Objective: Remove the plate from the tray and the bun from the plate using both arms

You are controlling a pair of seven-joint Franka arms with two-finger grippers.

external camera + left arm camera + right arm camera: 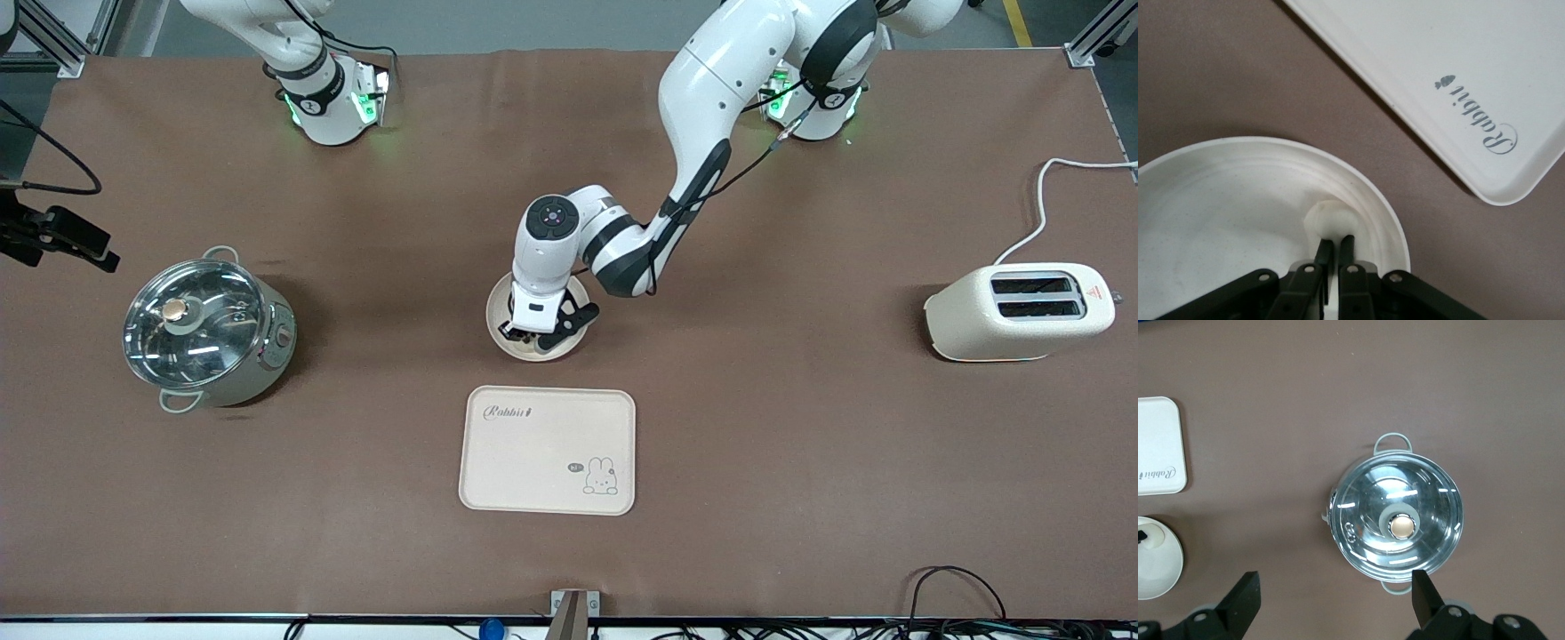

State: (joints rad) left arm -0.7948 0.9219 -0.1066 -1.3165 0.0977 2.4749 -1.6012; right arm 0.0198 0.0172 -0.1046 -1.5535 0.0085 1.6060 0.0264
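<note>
Pinching the bun [1330, 219] in the plate [498, 311], off the tray [547, 450]: left gripper [1335, 248] clamped, lift due next; right gripper [1335, 597] waiting wide above the pot [1398, 523]

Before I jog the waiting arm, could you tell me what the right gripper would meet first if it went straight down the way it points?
Probably the lidded steel pot: the open right gripper points down over its lid, so it would meet that first.

The table [800, 462] is viewed from high across; the tray [548, 450] is shared by all views, seen closest from the left wrist.
</note>
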